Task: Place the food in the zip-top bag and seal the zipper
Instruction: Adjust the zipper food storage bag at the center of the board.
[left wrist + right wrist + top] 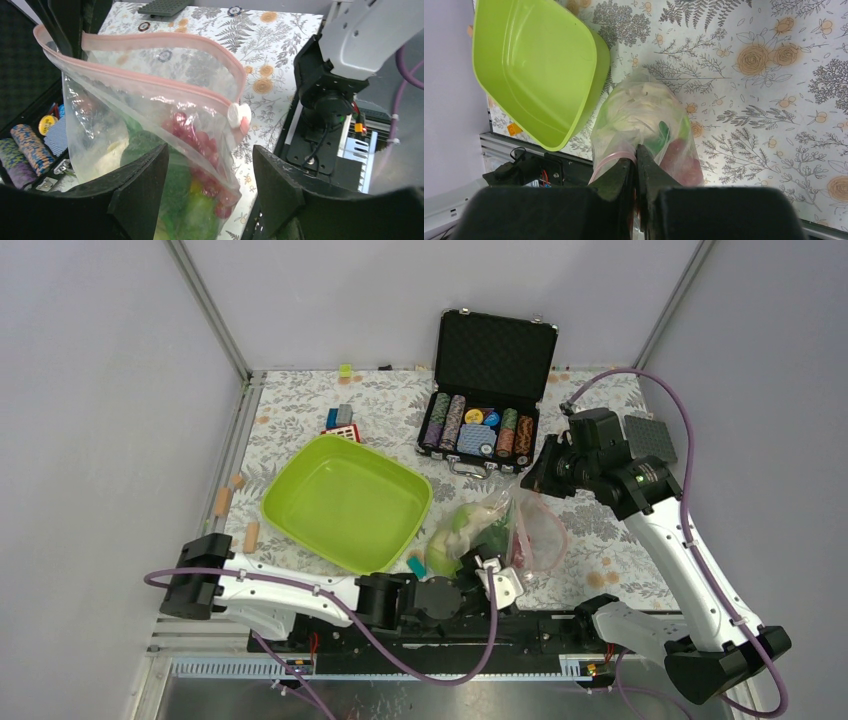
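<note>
The clear zip-top bag (pixel 500 530) hangs upright with the food inside. In the left wrist view the bag (pixel 100 135) holds purple-red grapes (pixel 192 137) and dark green fruit (pixel 147 147). Its pink zipper (pixel 165 85) stands open, with a white slider (pixel 239 114) at the near end. My right gripper (pixel 636 160) is shut on the pink strip at the bag's far top edge and holds it up; white cauliflower (pixel 644 97) shows below it. My left gripper (pixel 207 195) is open, with its fingers either side of the bag's lower near corner.
The lime-green tray (pixel 345 502) lies left of the bag. An open black case of poker chips (pixel 490 390) stands behind it. Building blocks (pixel 340 420) lie at the back left. A dark baseplate (pixel 650 435) sits at the back right. A teal block (pixel 416 566) lies by the left gripper.
</note>
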Controlling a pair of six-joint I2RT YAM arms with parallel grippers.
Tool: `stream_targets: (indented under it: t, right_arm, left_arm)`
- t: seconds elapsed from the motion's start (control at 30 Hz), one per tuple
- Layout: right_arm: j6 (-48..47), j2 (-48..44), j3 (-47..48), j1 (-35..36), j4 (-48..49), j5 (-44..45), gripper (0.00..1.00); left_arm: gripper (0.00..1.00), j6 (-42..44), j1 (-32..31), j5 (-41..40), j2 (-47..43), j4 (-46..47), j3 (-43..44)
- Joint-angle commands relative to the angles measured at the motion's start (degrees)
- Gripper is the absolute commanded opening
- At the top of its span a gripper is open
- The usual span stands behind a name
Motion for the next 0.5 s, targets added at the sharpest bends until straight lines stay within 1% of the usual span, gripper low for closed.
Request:
stream_targets:
  t: [0.0, 0.1, 0.17, 0.2, 0.3, 0.33, 0.4, 0.47]
  right_arm:
    - [2.1, -0.9, 2.7, -0.1, 1.4, 1.1, 0.00]
    - [2.1, -0.7, 3.0, -0.1, 1.3, 1.5, 0.00]
    - [2.2, -0.5, 3.0, -0.2, 1.3, 1.5, 0.00]
    - [2.1, -0.5, 3.0, -0.1, 1.3, 1.3, 0.00]
    - [1.9, -0.6, 3.0, -0.1, 1.3, 1.7, 0.00]
    - [1.8, -0.5, 2.9, -0.1, 1.3, 1.6, 0.00]
    - [1.7, -0.3, 2.7, -0.1, 1.5, 1.4, 0.00]
    - [1.6, -0.1, 2.3, -0.2, 1.7, 1.4, 0.00]
  left_arm:
    - [0.62, 3.8, -0.9, -5.1, 3.6, 4.8, 5.2]
    - [0.59, 6.7, -2.5, -9.1, 6.9, 6.5, 6.8]
    - [0.55, 8.2, -2.9, -10.8, 8.3, 7.2, 7.5]
    - [0.51, 8.4, -3.0, -11.4, 8.9, 7.4, 7.7]
    - [0.33, 9.4, -3.0, -12.2, 9.8, 8.4, 7.1]
    - [0.25, 9.5, -2.9, -12.3, 10.1, 8.7, 7.1]
    - [0.00, 9.8, -3.0, -13.7, 10.5, 9.6, 6.8]
    - [0.00, 10.1, -3.0, -14.9, 10.3, 11.3, 6.2]
